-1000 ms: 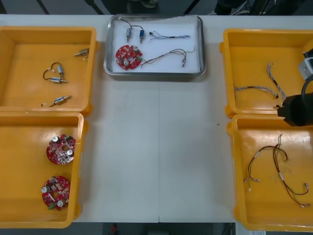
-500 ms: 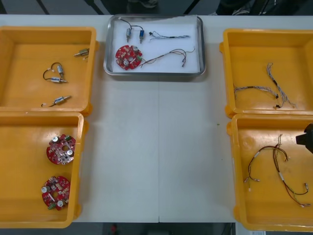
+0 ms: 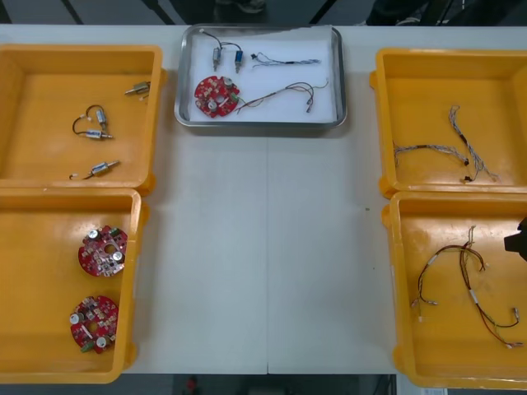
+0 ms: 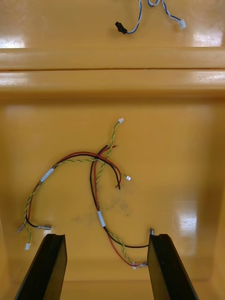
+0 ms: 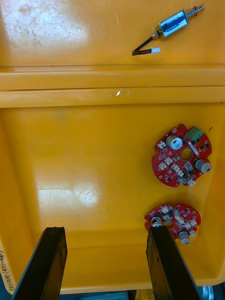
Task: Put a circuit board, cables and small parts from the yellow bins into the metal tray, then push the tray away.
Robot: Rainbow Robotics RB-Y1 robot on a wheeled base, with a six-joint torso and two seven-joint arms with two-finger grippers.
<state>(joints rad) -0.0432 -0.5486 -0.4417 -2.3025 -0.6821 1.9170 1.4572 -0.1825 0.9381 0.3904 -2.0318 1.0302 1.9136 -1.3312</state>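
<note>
FRONT VIEW
Metal tray (image 3: 259, 126): upper centre of the frame, on the tabletop (image 3: 263, 247), between the two pairs of bins.
Tray contents: one loaded circuit board (image 3: 216, 95), two loaded small parts (image 3: 226, 58), one blue and white loaded cable (image 3: 286, 60), one dark loaded cable (image 3: 288, 90).
Upper left bin (image 3: 33, 123): three small metal parts (image 3: 97, 132).
Lower left bin (image 3: 41, 288): two red circuit boards (image 3: 103, 250), apart from each other.
Upper right bin (image 3: 412, 90): twisted blue and white cables (image 3: 428, 149).
Lower right bin (image 3: 428, 346): red and yellow cables (image 3: 471, 288).
Right arm (image 3: 520, 240): dark part at the right edge of the frame, over the lower right bin.

RIGHT WRIST VIEW
Right pincer (image 4: 105, 236): wide, holding nothing, above the bin floor.
Red and yellow cables (image 4: 96, 187): flat on the floor, beyond and between the fingers; one end lies beside a fingertip, contact cannot be told.
Twisted blue and white cables (image 4: 150, 11): past the bin walls, in the neighbouring bin.

LEFT WRIST VIEW
Left pincer (image 5: 104, 229): wide, holding nothing, above the bin floor.
Red circuit boards (image 5: 182, 155): both beyond one finger; the nearer board lies just beside its tip.
Small metal parts (image 5: 173, 22): one past the bin walls, in the neighbouring bin.
</note>
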